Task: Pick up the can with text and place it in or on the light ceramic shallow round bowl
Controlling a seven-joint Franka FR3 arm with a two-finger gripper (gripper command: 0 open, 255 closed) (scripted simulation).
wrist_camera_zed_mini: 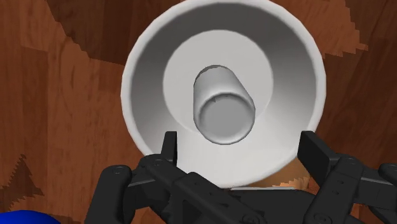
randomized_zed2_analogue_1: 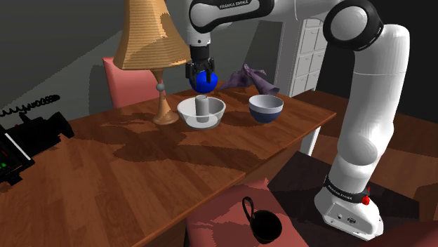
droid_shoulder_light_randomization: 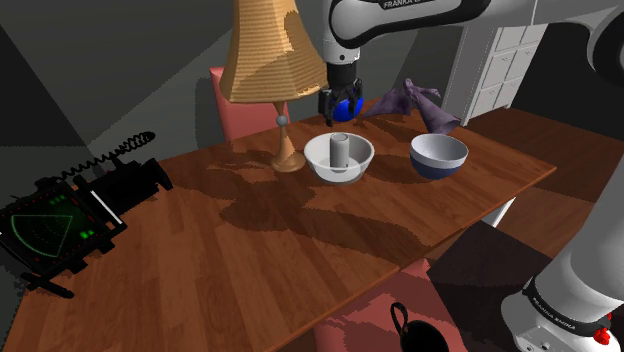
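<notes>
A plain grey can (droid_shoulder_light_randomization: 340, 150) (randomized_zed2_analogue_1: 203, 107) (wrist_camera_zed_mini: 222, 105) stands upright in the middle of the light shallow round bowl (droid_shoulder_light_randomization: 358, 170) (randomized_zed2_analogue_1: 216, 116) (wrist_camera_zed_mini: 146, 76) on the wooden table. My gripper (droid_shoulder_light_randomization: 339, 116) (randomized_zed2_analogue_1: 199, 76) (wrist_camera_zed_mini: 242, 145) hangs straight above the can, a little clear of its top. Its two black fingers (wrist_camera_zed_mini: 168, 147) stand wide apart, open, with nothing between them. No text shows on the can.
A wooden lamp (droid_shoulder_light_randomization: 262, 50) stands beside the bowl toward the shoulder view's left. A blue-and-white bowl (droid_shoulder_light_randomization: 438, 155) sits on the other side, with a purple cloth (droid_shoulder_light_randomization: 420, 100) behind. A blue ball (droid_shoulder_light_randomization: 348, 106) lies behind the gripper. A black device (droid_shoulder_light_randomization: 60, 215) occupies the table's left end.
</notes>
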